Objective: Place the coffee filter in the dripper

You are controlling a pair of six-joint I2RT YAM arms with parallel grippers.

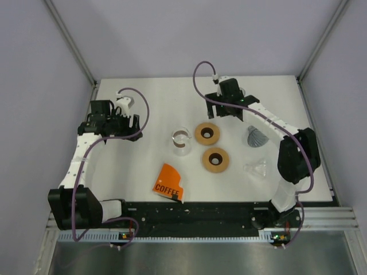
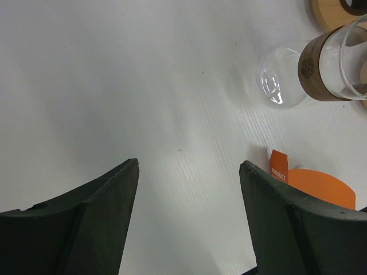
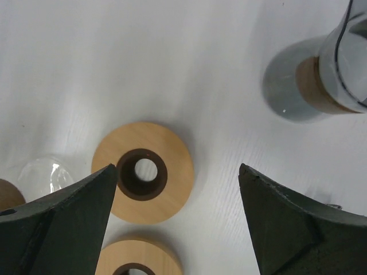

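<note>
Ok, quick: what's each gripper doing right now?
Left gripper: open, holding nothing.
Right gripper: open, holding nothing.

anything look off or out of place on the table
The orange coffee packet lies skewed at the near edge of the table, one corner reaching the black rail. Nothing looks spilled or broken.

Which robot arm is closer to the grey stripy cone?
Right. The right arm's fingers hang beyond and left of the grey ribbed cone, over a wooden ring. The left arm's fingers are far across the table, past the glass carafe.
</note>
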